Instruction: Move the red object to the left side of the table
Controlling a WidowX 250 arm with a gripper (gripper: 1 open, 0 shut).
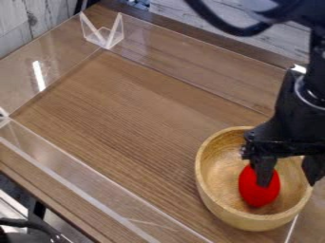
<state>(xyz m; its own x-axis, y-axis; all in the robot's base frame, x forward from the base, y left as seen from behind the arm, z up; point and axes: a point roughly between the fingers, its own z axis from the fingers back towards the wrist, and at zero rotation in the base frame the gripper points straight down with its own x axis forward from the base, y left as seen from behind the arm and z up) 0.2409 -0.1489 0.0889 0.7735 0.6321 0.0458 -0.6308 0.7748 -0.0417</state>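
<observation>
Brown wood grain covers the table (121, 119), which runs from the left of the view toward the bowl. Clear walls (76, 180) edge it, one slanting across the lower left. At the upper left, a clear bracket (105, 34) stands near the table's far corner. Black cable lies at the bottom left corner, outside the wall.

Toward the lower right, a round, light wooden bowl (216, 180) sits upright on the table, its rim partly covered by the black gripper (282, 168). Inside the bowl is the red fruit (260, 193), the one thing that can be made out in it. It rests low in the bowl, right of the bowl's middle, with bare wood showing to its left and below it. Its shape looks rounded and slightly longer up and down the view, leaning a little. The top is hidden behind the gripper, so which way the stem end points cannot be told.

At the right, the gripper reaches down over the bowl, its fingers spread apart, one overlapping the fruit's upper part in view. Whether that finger touches the fruit cannot be told.
</observation>
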